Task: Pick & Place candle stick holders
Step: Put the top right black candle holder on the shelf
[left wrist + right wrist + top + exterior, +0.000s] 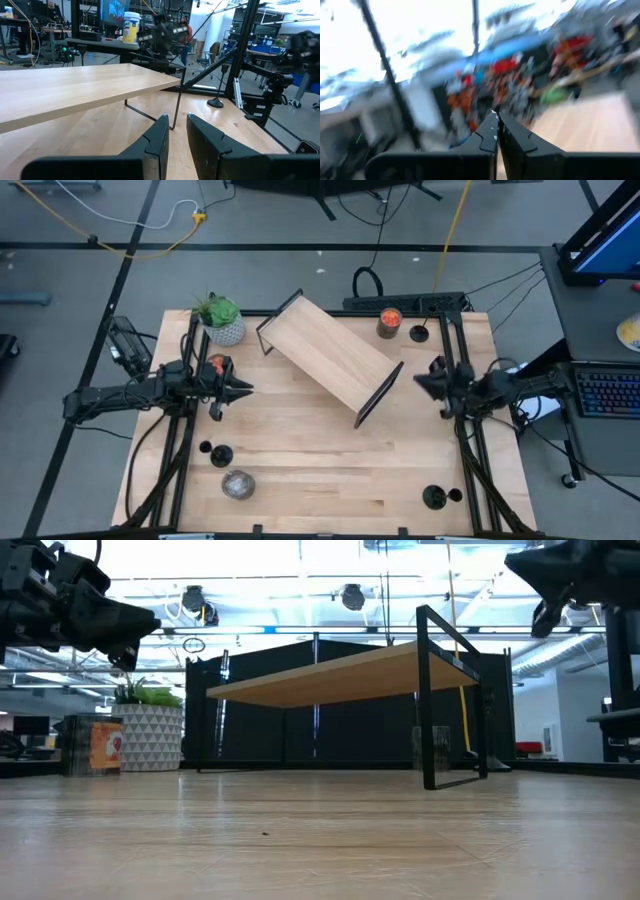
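Three black candle stick holders stand on their round bases on the wooden table: one at the far right (420, 333), one near the left front (220, 455), one at the right front (434, 497). In the left wrist view one holder (216, 102) shows beyond the shelf. My left gripper (240, 388) (177, 135) hovers level at the table's left, its fingers a narrow gap apart with nothing between them. My right gripper (420, 380) (497, 125) is raised at the table's right, shut and empty, tipped upward.
A wooden shelf on black wire legs (330, 355) stands slantwise in the table's middle, between both arms. A potted plant (222, 320) and an orange jar (215, 365) sit far left, a candle jar (389, 322) far right, a grey ball (238, 484) near the front left.
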